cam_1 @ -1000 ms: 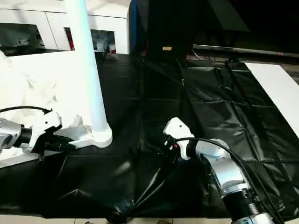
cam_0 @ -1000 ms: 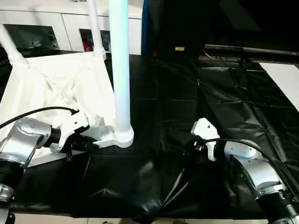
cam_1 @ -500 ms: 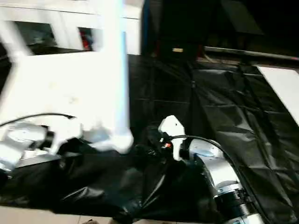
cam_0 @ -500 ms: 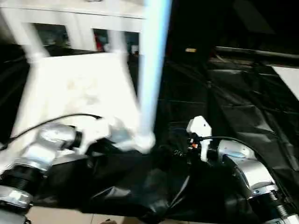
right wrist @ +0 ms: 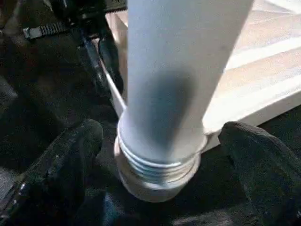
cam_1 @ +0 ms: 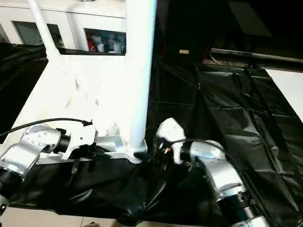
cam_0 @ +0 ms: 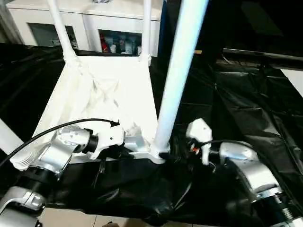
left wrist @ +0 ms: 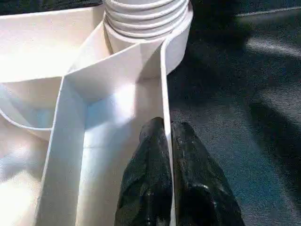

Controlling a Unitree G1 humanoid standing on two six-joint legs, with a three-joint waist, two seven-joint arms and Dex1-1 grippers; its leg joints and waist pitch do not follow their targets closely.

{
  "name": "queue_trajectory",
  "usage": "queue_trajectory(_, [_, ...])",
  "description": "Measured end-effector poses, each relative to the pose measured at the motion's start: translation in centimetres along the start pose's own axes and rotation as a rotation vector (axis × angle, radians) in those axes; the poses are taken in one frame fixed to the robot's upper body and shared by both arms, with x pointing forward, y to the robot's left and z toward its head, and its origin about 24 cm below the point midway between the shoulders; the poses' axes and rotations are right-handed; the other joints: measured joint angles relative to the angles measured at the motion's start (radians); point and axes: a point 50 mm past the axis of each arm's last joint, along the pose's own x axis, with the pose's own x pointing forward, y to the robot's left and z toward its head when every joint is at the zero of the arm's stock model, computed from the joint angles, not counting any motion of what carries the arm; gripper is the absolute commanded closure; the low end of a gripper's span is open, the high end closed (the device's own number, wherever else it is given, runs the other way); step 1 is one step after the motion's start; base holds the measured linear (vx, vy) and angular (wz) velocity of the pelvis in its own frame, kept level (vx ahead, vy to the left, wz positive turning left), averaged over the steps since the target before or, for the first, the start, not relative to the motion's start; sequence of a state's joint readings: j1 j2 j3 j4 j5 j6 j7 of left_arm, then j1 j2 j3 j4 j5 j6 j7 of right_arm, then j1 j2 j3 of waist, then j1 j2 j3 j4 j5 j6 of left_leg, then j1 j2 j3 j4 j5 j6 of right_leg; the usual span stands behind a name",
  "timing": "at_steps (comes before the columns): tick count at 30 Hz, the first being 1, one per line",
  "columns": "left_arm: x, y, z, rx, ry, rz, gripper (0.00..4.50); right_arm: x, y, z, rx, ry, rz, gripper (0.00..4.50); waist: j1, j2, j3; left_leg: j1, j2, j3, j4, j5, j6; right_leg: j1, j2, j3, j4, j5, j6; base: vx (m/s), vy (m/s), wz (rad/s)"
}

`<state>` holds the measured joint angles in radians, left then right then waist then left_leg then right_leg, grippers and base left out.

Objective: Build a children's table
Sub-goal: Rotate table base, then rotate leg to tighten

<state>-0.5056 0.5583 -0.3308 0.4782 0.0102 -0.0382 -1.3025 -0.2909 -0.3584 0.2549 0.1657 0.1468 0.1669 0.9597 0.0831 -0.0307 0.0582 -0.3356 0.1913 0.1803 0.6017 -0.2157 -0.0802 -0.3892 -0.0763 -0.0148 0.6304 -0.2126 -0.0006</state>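
Children's table [cam_0: 106, 101] is lying upside down on the black sheet [cam_0: 236, 109], its ribbed underside facing up and white legs [cam_0: 180, 75] standing in the corner sockets. The left pincer [left wrist: 167, 141] is pinching the thin rim wall of the top near the closest corner, its black fingers [left wrist: 146, 174] pressing on either side. The right pincer [right wrist: 162, 155] is spreading wide around the base of the nearest leg, its fingers [right wrist: 61, 160] not touching it. A white cabinet [cam_0: 104, 23] is standing behind.
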Motion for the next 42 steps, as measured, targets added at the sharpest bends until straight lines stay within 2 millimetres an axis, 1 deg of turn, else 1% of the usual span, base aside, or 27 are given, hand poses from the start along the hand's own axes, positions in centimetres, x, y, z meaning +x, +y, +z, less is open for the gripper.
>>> queue_trajectory(3, [0.0,0.1,0.0,-0.001,0.0,0.002,4.5,0.6,-0.2,0.2,-0.008,-0.015,0.005,0.04,-0.002,0.0,0.0,0.0,0.0,0.0,0.0,0.001,0.0,0.0,0.0,0.0,0.0,0.0,0.001,0.0,0.0,0.0])
queue_trajectory(8, [0.0,0.1,0.0,0.004,0.0,0.0,4.5,1.6,-0.6,0.8,-0.024,-0.034,-0.006,0.04,0.0,0.0,0.0,-0.002,0.0,0.0,0.0,0.001,-0.001,-0.001,0.0,0.0,0.0,0.0,0.001,0.0,0.0,0.0])
queue_trajectory(15, [0.0,0.1,0.0,0.005,0.001,-0.003,4.5,1.9,-0.7,-0.2,0.006,-0.005,0.006,0.04,-0.001,0.0,0.0,-0.003,0.0,0.0,0.0,0.001,-0.001,-0.002,0.0,0.0,0.0,0.0,0.001,0.0,0.0,0.0])
queue_trajectory(16, [0.0,0.1,0.0,0.005,0.001,-0.003,4.5,1.9,-0.8,-0.1,0.004,-0.004,0.006,0.2,-0.001,0.0,0.0,-0.003,0.0,0.0,0.0,0.001,-0.001,-0.002,0.0,0.0,0.0,0.0,0.001,0.0,0.0,0.0])
queue_trajectory(18, [0.0,0.1,0.0,0.005,0.001,-0.005,4.5,2.0,-0.9,0.1,-0.004,-0.007,0.008,0.2,0.0,0.0,0.0,-0.003,0.0,0.0,0.0,0.001,-0.001,-0.002,0.0,0.0,0.0,0.0,0.001,0.0,0.0,0.0])
queue_trajectory(19, [0.0,0.1,0.0,0.006,0.001,-0.006,4.5,2.0,-1.0,0.2,-0.007,-0.009,0.008,0.33,0.0,0.0,0.0,-0.003,0.0,0.0,0.0,0.001,-0.001,-0.002,0.0,0.0,0.0,0.0,0.001,0.0,0.0,0.0])
queue_trajectory(20, [0.0,0.1,0.0,0.006,0.001,-0.006,4.5,2.0,-1.0,0.2,-0.008,-0.009,0.008,0.33,0.0,0.0,0.0,-0.003,0.0,0.0,0.0,0.001,-0.001,-0.002,0.0,0.0,0.0,0.0,0.001,0.0,0.0,0.0])
queue_trajectory(21, [-0.1,0.1,0.0,0.006,0.001,-0.008,4.5,2.1,-1.0,0.1,-0.006,-0.009,0.015,0.54,-0.001,0.0,0.0,-0.004,0.0,0.0,0.0,0.001,-0.001,-0.003,0.0,0.0,0.0,0.0,0.001,0.0,0.0,0.0])
queue_trajectory(24, [-0.1,0.1,0.1,0.007,0.001,-0.008,4.5,2.3,-1.0,-0.1,0.001,-0.012,0.027,0.72,0.0,0.0,0.0,-0.006,0.0,0.0,0.0,0.001,-0.001,-0.005,0.0,0.0,0.0,0.0,0.001,0.0,0.0,0.0])
queue_trajectory(28, [-0.2,0.1,0.1,0.01,0.001,-0.008,4.5,2.4,-0.9,-0.1,-0.001,-0.015,0.04,1.16,-0.001,0.0,0.0,-0.009,0.0,0.0,0.0,0.003,0.0,-0.008,0.0,0.0,0.001,0.001,0.001,0.0,0.0,0.0])
queue_trajectory(29, [-0.2,0.1,0.1,0.012,0.001,-0.007,4.5,2.4,-0.8,-0.2,0.0,-0.014,0.045,1.26,-0.001,0.0,0.0,-0.011,0.0,0.0,0.0,0.003,0.0,-0.009,0.0,-0.001,0.001,0.001,0.001,0.0,0.0,0.0])
queue_trajectory(30, [-0.2,0.2,0.1,0.013,0.001,-0.007,4.5,2.4,-0.8,-0.2,0.002,-0.013,0.047,1.26,-0.001,0.0,0.0,-0.013,0.0,0.0,0.0,0.004,0.0,-0.01,0.0,-0.001,0.002,0.001,0.001,0.0,0.0,0.0])
queue_trajectory(31, [-0.2,0.2,0.1,0.013,0.001,-0.007,4.5,2.4,-0.8,-0.3,0.005,-0.011,0.051,1.45,-0.001,0.0,0.0,-0.013,0.001,0.0,0.0,0.004,0.0,-0.011,0.0,-0.001,0.002,0.001,0.001,0.0,0.0,0.0])
queue_trajectory(32, [-0.2,0.2,0.1,0.013,0.001,-0.007,4.5,2.4,-0.8,-0.3,0.006,-0.011,0.053,1.45,-0.001,0.0,0.0,-0.013,0.001,0.0,0.0,0.004,0.0,-0.011,0.0,-0.001,0.002,0.001,0.001,0.0,0.0,0.0])
queue_trajectory(34, [-0.2,0.2,0.1,0.013,0.002,-0.008,4.5,2.5,-0.7,-0.4,0.006,-0.013,0.054,1.67,-0.002,0.0,0.0,-0.013,0.001,0.0,0.0,0.004,0.0,-0.011,0.0,-0.001,0.002,0.001,0.001,0.0,0.0,0.0])
queue_trajectory(36, [-0.3,0.2,0.1,0.011,0.002,-0.008,4.5,2.5,-0.7,-0.4,0.009,-0.016,0.054,1.73,-0.003,-0.001,0.0,-0.013,0.001,-0.001,0.0,0.004,0.0,-0.011,0.0,-0.001,0.002,0.001,0.001,0.0,0.0,0.0])
queue_trajectory(38, [-0.4,0.2,0.0,-0.005,0.002,-0.002,4.5,2.8,-0.7,-0.5,0.025,-0.029,0.043,1.76,-0.008,-0.002,-0.001,-0.013,0.001,0.0,0.0,0.004,0.0,-0.011,0.0,-0.001,0.002,0.001,0.001,0.0,0.0,0.0])
queue_trajectory(40, [-0.4,0.2,-0.2,-0.025,0.001,0.021,4.5,3.4,-0.7,-0.7,0.059,-0.056,-0.002,1.78,-0.021,-0.004,-0.002,-0.013,0.001,-0.001,0.0,0.005,-0.002,-0.011,0.0,-0.001,0.003,0.002,0.001,0.0,0.0,0.0])
queue_trajectory(42, [-0.2,0.4,-0.1,-0.041,0.0,0.064,4.5,3.9,-0.8,-0.9,0.095,-0.082,-0.077,1.78,-0.03,-0.005,-0.003,-0.013,0.001,-0.001,0.0,0.006,-0.003,-0.01,0.0,0.0,0.003,0.002,0.001,0.0,0.0,0.0])
